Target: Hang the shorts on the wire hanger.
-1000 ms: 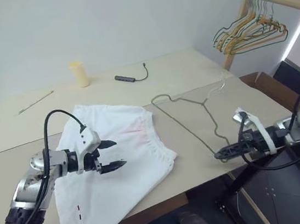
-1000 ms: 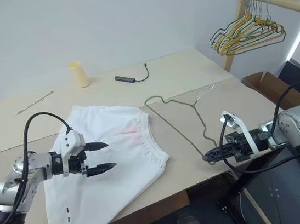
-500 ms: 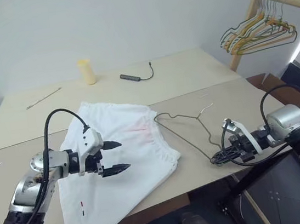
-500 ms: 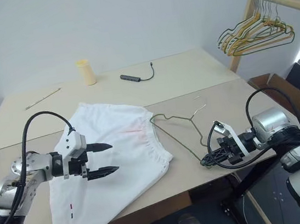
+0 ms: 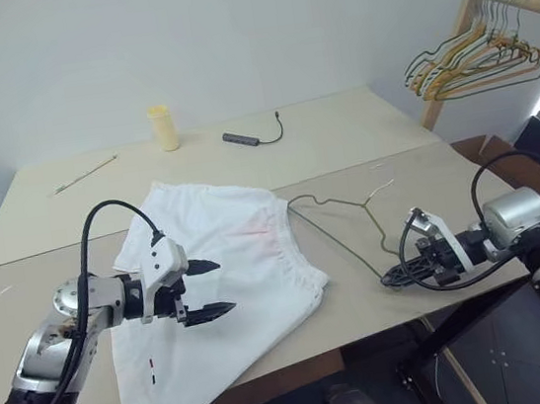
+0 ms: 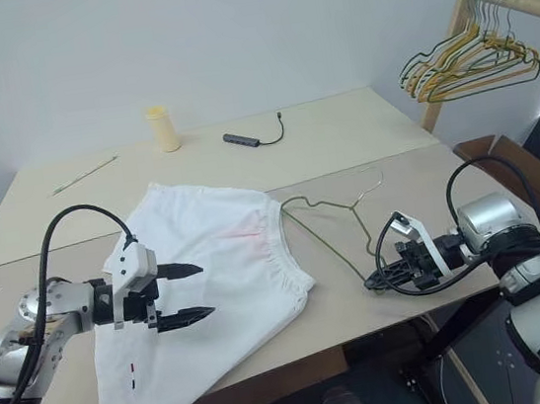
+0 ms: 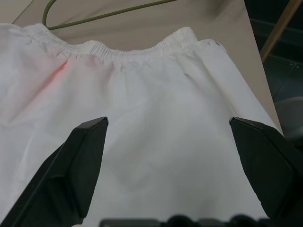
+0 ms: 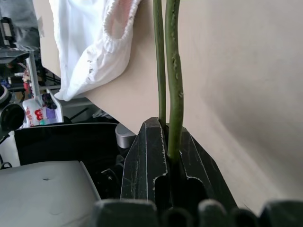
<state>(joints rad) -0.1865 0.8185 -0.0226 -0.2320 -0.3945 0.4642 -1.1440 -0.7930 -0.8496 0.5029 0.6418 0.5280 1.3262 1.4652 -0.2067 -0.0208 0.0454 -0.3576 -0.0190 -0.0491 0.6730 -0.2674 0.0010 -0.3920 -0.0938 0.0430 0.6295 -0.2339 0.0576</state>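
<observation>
even soft light, faint shadows, bright strip far right, wrist close-ups blurry

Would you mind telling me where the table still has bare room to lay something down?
The far board is mostly bare between the yellow cup, the thin stick and the black cable. The near left corner beside the shorts is taken up by my left arm. It is crowded between the shorts and the wire hanger, pinched by the right gripper.
</observation>
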